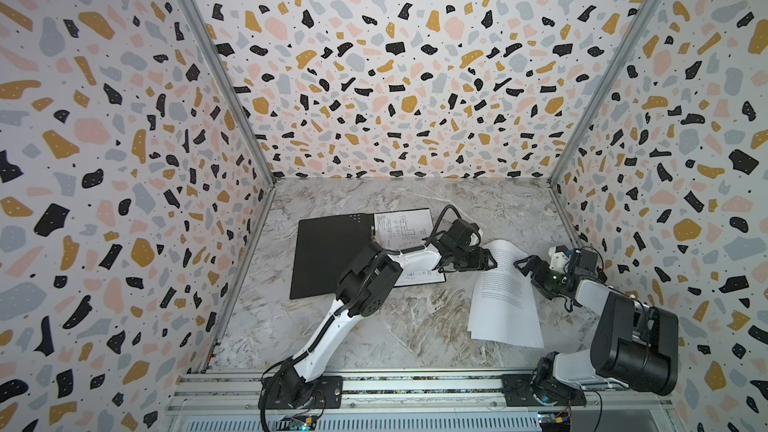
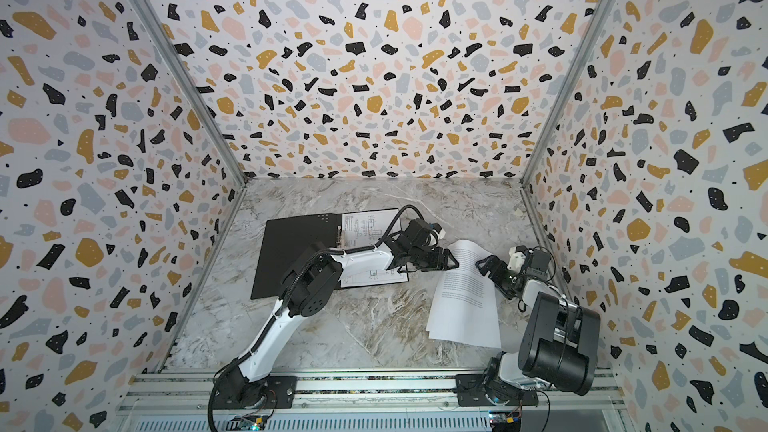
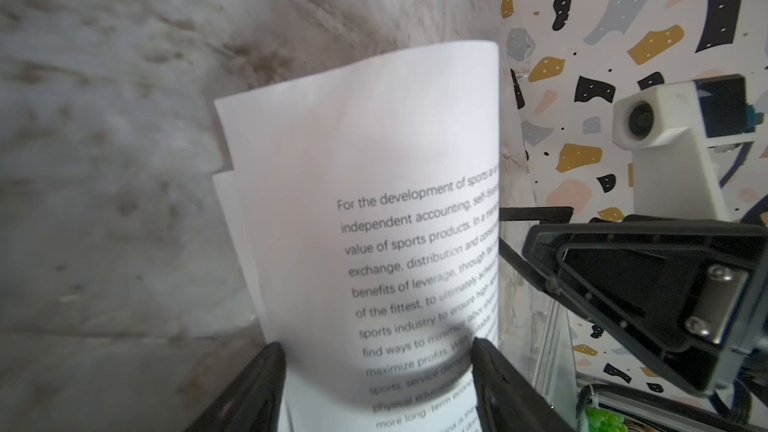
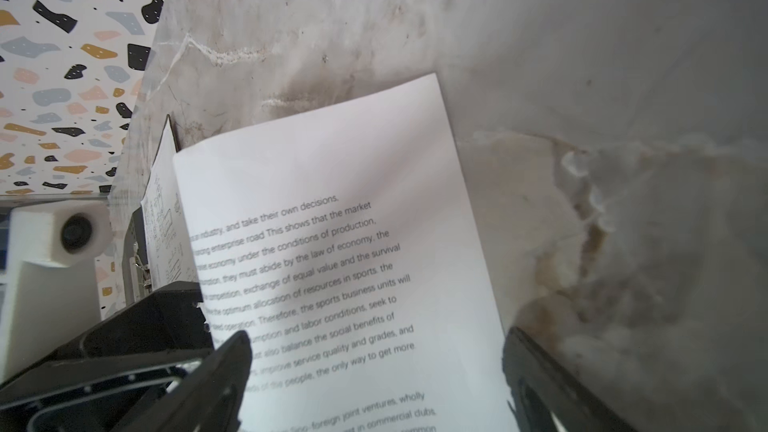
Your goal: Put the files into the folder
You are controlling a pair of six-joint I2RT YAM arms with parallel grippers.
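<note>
- In both top views the folder (image 1: 328, 255) lies open and flat on the marble bench (image 1: 374, 326). Its matte black inside faces up, with a few pale dots near the far edge by the spine.
- The diagram sheet (image 1: 401, 228) is white with fine line drawings. It lies on the folder's right half, and the left arm (image 1: 328, 326) hides its middle.
- The text sheet (image 1: 505, 301) is white with grey paragraphs and lies on the bench well to the right of the folder. Its long axis runs front to back, roughly along the folder's spine, and its far end is lifted and bowed.
- The left wrist view reads "For the development of sports", "independent accounting" and "value of sports products". The right wrist view reads "and take their own decisions," and "the only way to get more".
- The left fingers (image 3: 503, 380) stand apart, with the raised end of the text sheet between them, on its folder side.
- The right fingers (image 4: 226, 367) are spread wide over the text sheet on its side away from the folder.
</note>
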